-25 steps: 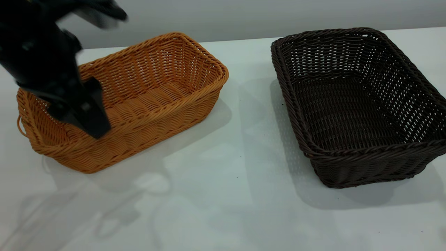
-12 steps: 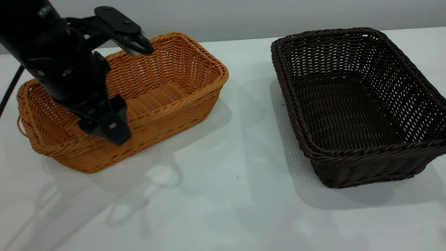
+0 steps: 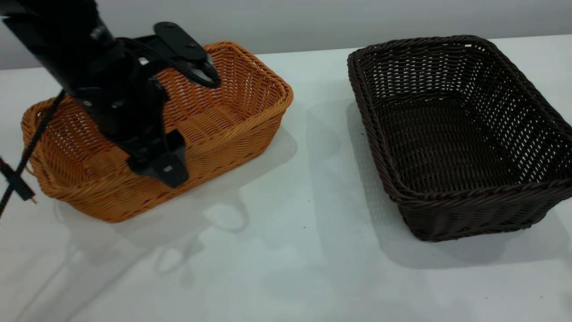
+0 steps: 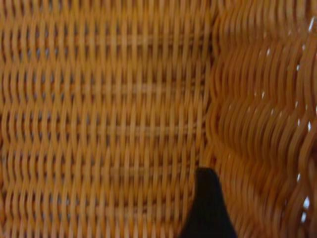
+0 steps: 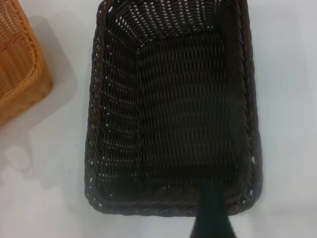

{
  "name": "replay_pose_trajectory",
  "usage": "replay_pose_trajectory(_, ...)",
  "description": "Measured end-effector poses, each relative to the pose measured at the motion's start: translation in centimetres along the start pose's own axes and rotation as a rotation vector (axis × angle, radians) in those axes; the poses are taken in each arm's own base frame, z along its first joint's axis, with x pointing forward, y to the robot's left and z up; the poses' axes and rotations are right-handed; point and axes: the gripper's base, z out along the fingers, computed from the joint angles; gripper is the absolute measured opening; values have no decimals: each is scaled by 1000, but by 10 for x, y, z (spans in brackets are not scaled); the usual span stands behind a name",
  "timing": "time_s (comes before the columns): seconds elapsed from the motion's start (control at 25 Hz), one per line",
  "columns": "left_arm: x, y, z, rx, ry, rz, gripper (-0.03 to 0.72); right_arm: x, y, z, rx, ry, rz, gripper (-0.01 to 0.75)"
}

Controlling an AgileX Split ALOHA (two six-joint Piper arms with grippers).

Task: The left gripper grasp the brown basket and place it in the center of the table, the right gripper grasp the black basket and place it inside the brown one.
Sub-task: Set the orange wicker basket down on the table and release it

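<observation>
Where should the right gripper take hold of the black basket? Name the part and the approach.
Grip the braided rim of the black basket on its near short wall, coming from above, one finger inside and one outside. The basket sits upright and open-topped, with thin walls.

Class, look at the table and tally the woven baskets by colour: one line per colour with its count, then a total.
Orange-tan baskets: 1, the brown basket, with the left pincer at its near wall.
Dark brown-black baskets: 1, the black basket, standing apart on the table.
Total: 2 baskets.
</observation>
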Motion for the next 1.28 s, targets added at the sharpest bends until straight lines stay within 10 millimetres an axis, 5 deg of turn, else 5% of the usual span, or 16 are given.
replay_pose_trajectory(0.4, -7, -12, 23, 2, 8, 92, 103, 0, 0, 0, -1, 3, 0, 446)
replay_pose_trajectory(0.88, 1, -12, 23, 5, 104, 320, 104, 0, 0, 0, -4, 1, 3, 440)
replay_pose_trajectory(1.28, -13, -53, 13, 157, 112, 503, 104, -1, 0, 0, -1, -8, 0, 440)
